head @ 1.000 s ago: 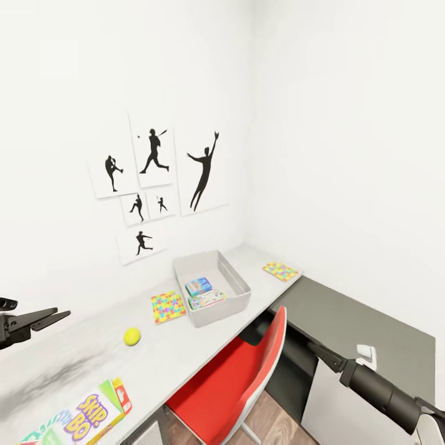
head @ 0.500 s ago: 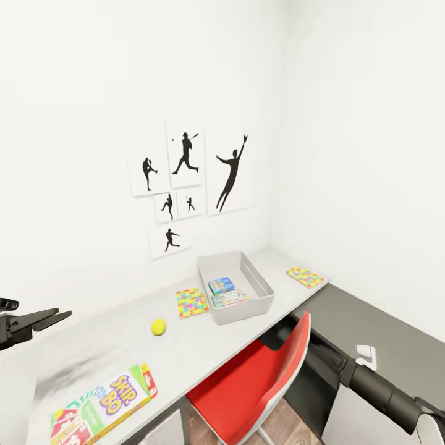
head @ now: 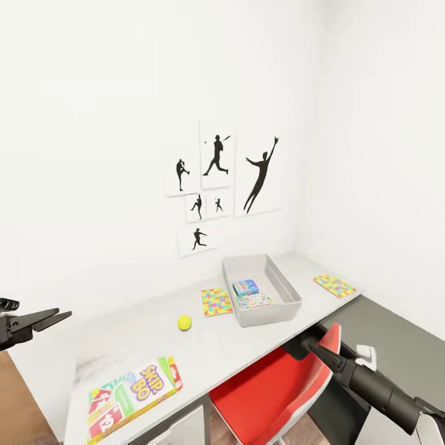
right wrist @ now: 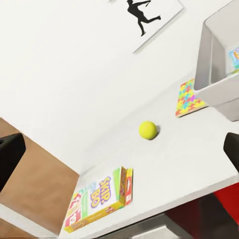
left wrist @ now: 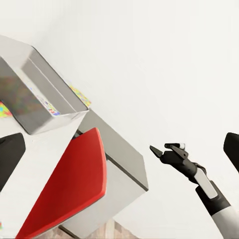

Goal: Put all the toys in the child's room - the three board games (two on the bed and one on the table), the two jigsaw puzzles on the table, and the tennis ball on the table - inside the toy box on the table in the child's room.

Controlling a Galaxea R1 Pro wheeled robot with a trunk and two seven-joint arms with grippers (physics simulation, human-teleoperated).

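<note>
Head view shows the toy box (head: 290,304) on the table (head: 247,349), two board games (head: 251,295) inside; tennis ball (head: 184,322) beside it; left gripper (head: 46,319) and right gripper (head: 321,356) both wide open, empty.

You are facing a corner where two plain white walls (head: 93,123) meet, evenly lit with soft shadows. On the left-hand wall hangs a cluster of white prints with black silhouettes of baseball players (head: 217,157). Below them runs a long pale speckled desk (head: 247,346), and past its far end you see a lower dark grey cabinet top (head: 395,337) along the right-hand wall. A red chair (head: 272,389) is tucked under the desk edge. Brown wood-plank floor (head: 18,395) shows at the lower left.
</note>
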